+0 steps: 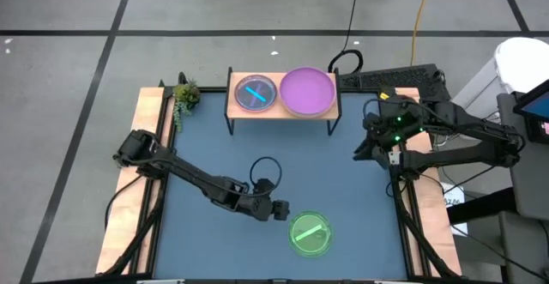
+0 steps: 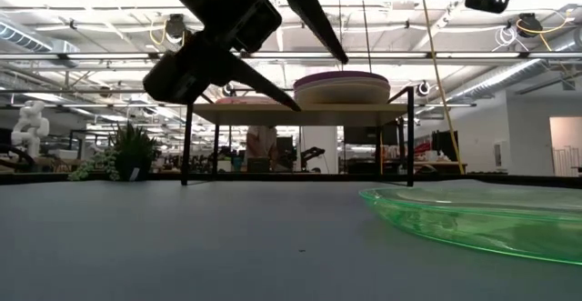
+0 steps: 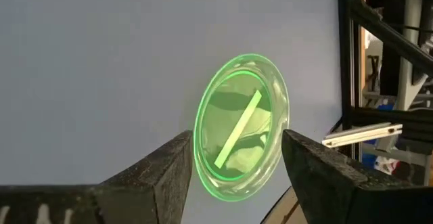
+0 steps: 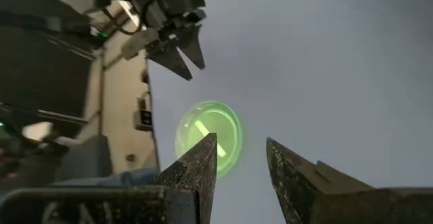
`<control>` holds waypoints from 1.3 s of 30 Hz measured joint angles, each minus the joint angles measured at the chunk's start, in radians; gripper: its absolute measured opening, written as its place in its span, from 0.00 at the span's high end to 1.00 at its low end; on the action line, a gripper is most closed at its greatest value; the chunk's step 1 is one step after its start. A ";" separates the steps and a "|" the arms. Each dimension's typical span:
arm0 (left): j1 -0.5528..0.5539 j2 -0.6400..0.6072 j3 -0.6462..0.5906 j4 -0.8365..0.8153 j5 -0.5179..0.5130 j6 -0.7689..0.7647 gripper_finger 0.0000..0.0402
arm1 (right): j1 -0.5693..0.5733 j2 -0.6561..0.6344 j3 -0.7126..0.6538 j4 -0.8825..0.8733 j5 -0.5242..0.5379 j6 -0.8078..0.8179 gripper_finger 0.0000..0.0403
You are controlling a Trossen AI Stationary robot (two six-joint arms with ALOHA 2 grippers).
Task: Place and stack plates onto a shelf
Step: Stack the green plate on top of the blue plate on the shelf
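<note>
A translucent green plate with a green bar lies flat on the blue-grey table near its front edge. My left gripper hovers open just to its left and above it; in the left wrist view its fingers frame the green plate without touching. The shelf stands at the far edge. On its left half lies a translucent plate with a blue bar; on its right half is a purple plate that tops a short stack. My right gripper is raised at the table's right side, open and empty.
A small green plant stands at the far left corner. A black cable loop sticks up from the left arm's wrist. Wooden rails run along both sides of the table. A keyboard sits beyond the shelf's right end.
</note>
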 joint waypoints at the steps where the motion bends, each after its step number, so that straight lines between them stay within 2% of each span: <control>1: -0.002 0.000 0.000 0.002 0.000 0.000 0.43 | 0.000 -0.014 -0.022 0.027 -0.015 0.019 0.72; 11: -0.016 0.010 0.001 -0.006 -0.009 -0.016 0.43 | 0.051 -0.114 -0.185 0.241 -0.026 0.155 0.72; 14: -0.021 0.021 0.001 0.078 -0.010 -0.031 0.43 | 0.065 -0.124 -0.205 0.282 -0.024 0.175 0.72; 32: -0.046 0.173 0.002 0.227 0.012 0.000 0.43 | 0.073 -0.126 -0.209 0.328 -0.021 0.175 0.72; 39: -0.053 0.226 0.002 0.224 0.026 -0.011 0.43 | 0.073 -0.126 -0.209 0.331 -0.021 0.176 0.72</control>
